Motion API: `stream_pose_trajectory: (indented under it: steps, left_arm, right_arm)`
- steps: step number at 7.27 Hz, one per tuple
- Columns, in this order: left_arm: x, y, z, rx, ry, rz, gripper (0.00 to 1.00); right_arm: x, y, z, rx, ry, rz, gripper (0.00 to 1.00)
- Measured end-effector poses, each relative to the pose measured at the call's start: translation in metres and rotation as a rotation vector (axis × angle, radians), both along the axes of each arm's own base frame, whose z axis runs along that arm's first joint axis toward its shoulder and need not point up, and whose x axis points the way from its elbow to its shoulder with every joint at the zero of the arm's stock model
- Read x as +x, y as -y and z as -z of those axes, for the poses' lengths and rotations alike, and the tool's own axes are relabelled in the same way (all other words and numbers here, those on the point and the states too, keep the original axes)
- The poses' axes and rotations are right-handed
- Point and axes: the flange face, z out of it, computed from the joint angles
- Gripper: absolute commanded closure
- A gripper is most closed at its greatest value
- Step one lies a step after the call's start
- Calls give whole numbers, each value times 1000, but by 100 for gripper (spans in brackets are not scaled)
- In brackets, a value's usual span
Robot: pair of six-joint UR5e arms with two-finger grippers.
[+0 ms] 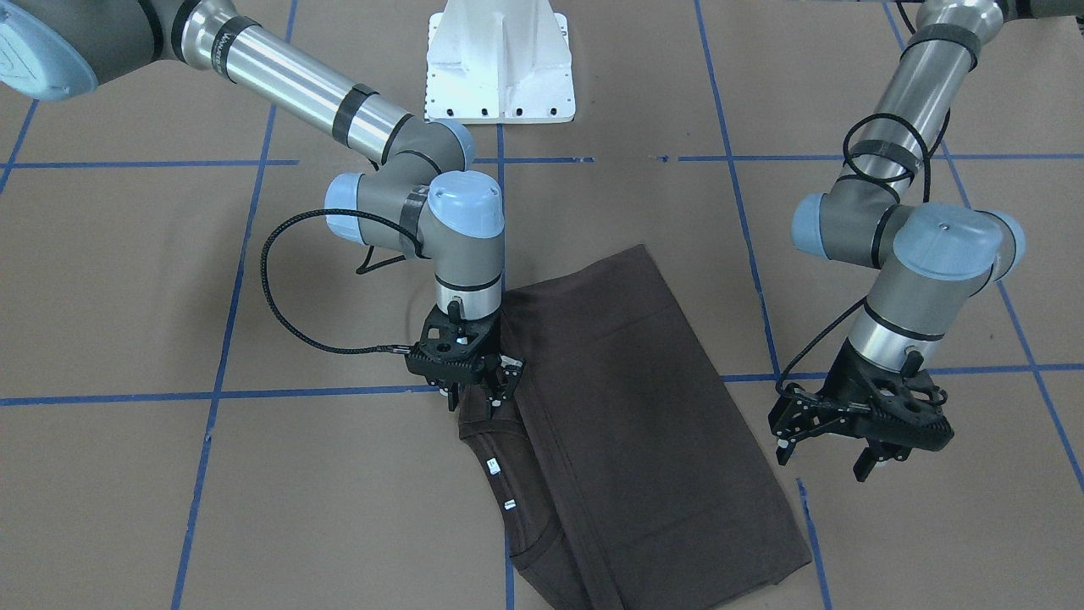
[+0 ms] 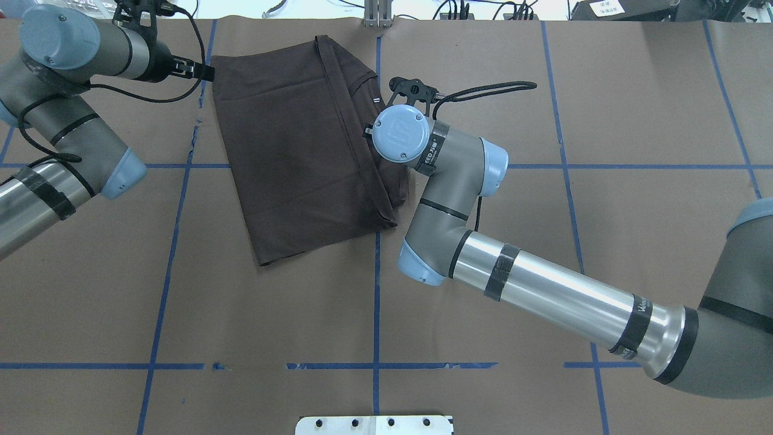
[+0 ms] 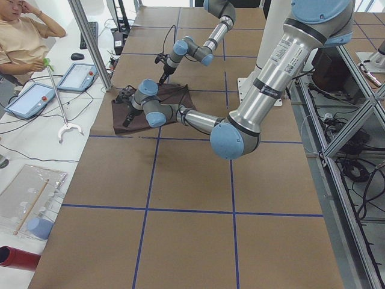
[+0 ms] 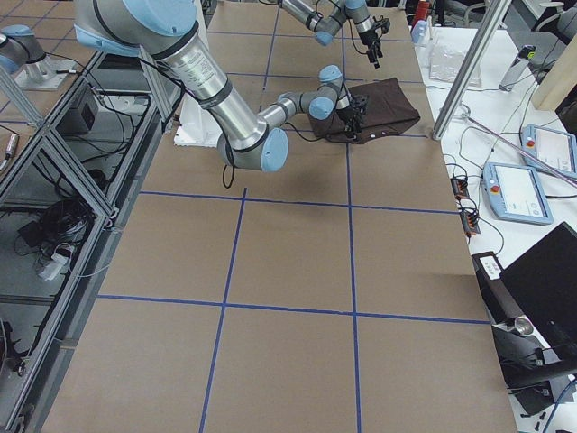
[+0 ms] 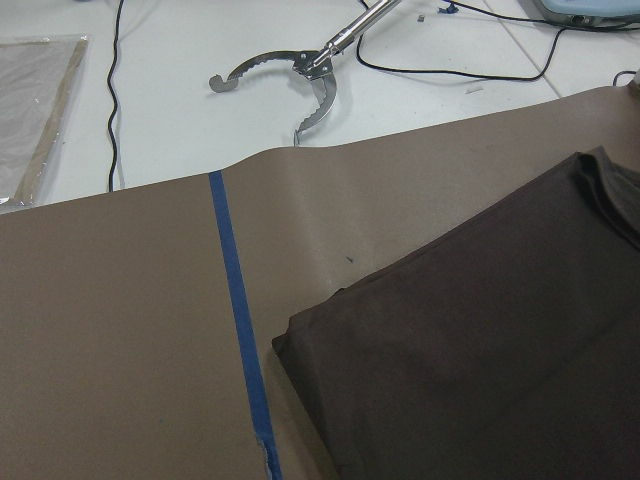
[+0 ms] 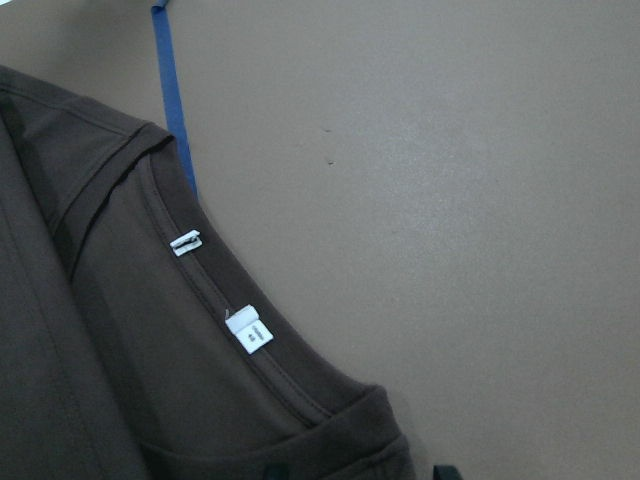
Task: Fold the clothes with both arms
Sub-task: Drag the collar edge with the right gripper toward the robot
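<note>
A dark brown T-shirt (image 1: 627,424) lies folded lengthwise on the brown paper table, also in the overhead view (image 2: 296,151). Its ribbed collar with white neck tags (image 1: 493,464) lies on the side toward my right arm; the right wrist view shows the tags (image 6: 248,330) close up. My right gripper (image 1: 476,402) is open, pointing down at the shirt's edge just beside the collar. In the overhead view it is hidden under its wrist. My left gripper (image 1: 821,464) is open and empty, above bare table beside the shirt's opposite long edge (image 2: 205,71).
The white robot base (image 1: 500,68) stands at the table's robot side. Blue tape lines (image 1: 220,394) cross the paper. Past the table's far edge lie a metal reacher tool (image 5: 300,75) and tablets, with an operator (image 3: 24,36) seated there.
</note>
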Motion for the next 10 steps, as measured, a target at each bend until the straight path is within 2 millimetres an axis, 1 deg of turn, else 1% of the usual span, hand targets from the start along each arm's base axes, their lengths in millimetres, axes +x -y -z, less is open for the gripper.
stream_pose_trajectory:
  steps: [3,4,5,8,10]
  left_arm:
    - [2,-1,-1,-2,0,-2,0]
    - [3,-1,-1,-2,1,-4,0]
    - [3,-1,-1,-2,1,-4,0]
    - [4,-2,-2,-9,-4,-1,0]
    - [6,-3,0,-25,-20,9,0]
  right_arm:
    - [-6,-7,-4,7,-13,-3,43]
    - [-8,-8,-5,8,-14,-3,70]
    - [-8,-9,-5,8,-15,-4,100]
    - [-9,-10,-5,8,-14,-5,100]
    - [-6,-11,1,8,-11,-4,100]
